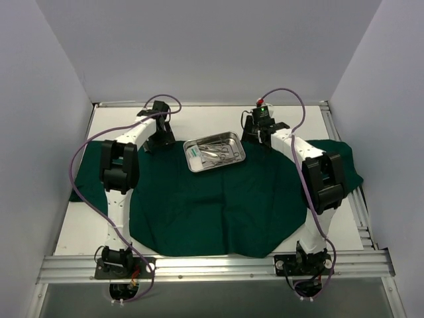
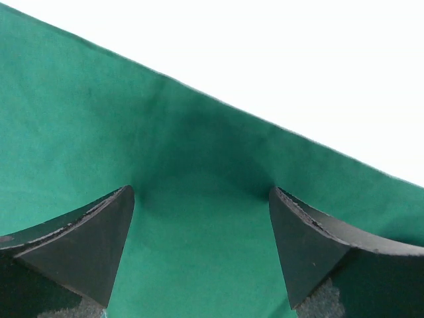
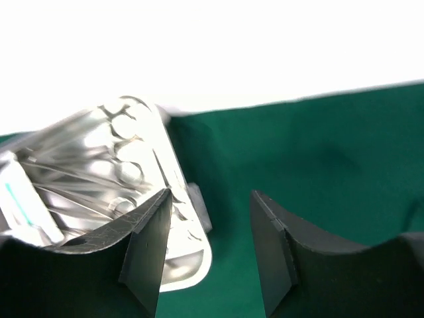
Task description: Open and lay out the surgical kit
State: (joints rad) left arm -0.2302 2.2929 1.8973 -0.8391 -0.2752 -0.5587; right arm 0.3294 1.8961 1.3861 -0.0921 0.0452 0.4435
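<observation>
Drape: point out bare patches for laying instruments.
Free: the wide drape stretch on the tray's near side, between left arm and right arm. Crowded: the far edge, where left tool and right tool flank the tray.

White tabletop point(image 1: 199, 118), aluminium frame rail point(image 1: 218, 265)

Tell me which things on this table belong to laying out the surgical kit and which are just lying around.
Part of the job:
- green drape, spread flat
- steel tray on the drape
- instruments in the tray
- white-green packet in the tray

Just there:
- purple cables on the arms
- aluminium rail at the near edge
</observation>
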